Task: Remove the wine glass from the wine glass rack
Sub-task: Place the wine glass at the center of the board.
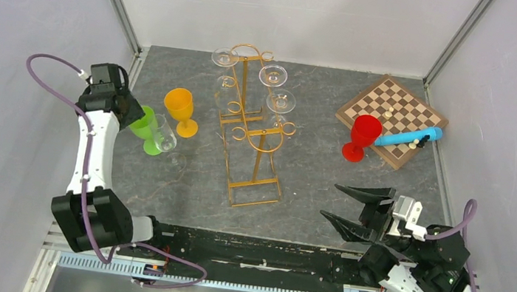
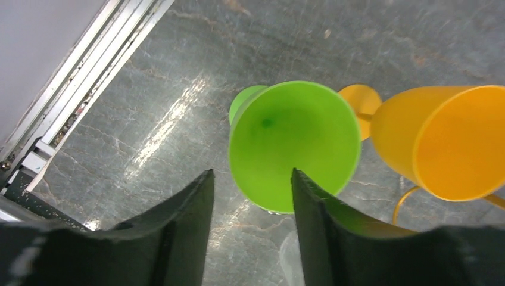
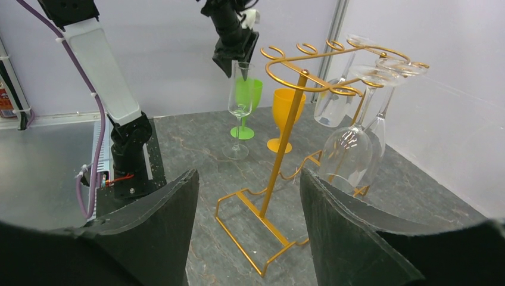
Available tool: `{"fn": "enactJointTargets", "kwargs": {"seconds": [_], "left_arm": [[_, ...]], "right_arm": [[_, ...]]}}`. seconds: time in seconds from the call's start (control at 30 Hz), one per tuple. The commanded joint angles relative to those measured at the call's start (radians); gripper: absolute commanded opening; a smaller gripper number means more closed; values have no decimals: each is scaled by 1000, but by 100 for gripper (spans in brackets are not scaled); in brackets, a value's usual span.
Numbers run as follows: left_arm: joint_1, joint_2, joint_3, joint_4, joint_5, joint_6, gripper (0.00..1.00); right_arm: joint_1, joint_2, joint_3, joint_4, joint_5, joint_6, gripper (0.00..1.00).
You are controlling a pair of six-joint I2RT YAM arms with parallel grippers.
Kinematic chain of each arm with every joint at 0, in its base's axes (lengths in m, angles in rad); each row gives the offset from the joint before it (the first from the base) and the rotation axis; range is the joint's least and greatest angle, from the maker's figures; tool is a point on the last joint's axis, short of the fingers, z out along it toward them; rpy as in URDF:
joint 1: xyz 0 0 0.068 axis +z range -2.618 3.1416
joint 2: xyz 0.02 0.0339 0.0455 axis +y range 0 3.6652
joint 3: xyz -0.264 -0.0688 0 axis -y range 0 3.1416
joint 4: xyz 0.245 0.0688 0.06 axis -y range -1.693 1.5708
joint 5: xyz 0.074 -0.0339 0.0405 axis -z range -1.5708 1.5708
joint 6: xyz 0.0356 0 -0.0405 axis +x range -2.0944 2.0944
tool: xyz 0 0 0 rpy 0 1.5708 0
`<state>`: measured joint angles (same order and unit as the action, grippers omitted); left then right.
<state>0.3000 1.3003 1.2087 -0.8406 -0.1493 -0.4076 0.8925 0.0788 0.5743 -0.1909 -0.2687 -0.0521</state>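
Wine glass stands upright on tabletop beside green goblet, apart from wine glass rack, where other glasses hang. Left fingers spread, empty, just above green goblet; should lift straight up w/o clipping rim. Right fingers wide, empty. No readable labels.

The wine glass rack is thin gold-coloured metal wire with a polished shine, and the wine glasses on it are clear, glossy glass. The green goblet and orange goblet look like smooth satin plastic. The bench is dark, veined and stone-like with a dull sheen, the chessboard looks wooden, and the right end effector is matt black plastic.
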Motion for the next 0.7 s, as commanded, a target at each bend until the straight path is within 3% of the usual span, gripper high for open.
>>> {"fn": "enactJointTargets", "kwargs": {"seconds": [0.0, 0.37, 0.67], "left_arm": [[5, -61, 88, -18, 17, -19, 62], [4, -197, 99, -23, 127, -25, 65], [4, -256, 191, -9, 390, -109, 65]], "right_arm": [[-1, 18, 41, 8, 18, 8, 66], [0, 75, 88, -11, 67, 22, 72], [-1, 196, 153, -72, 99, 105, 75]]}}
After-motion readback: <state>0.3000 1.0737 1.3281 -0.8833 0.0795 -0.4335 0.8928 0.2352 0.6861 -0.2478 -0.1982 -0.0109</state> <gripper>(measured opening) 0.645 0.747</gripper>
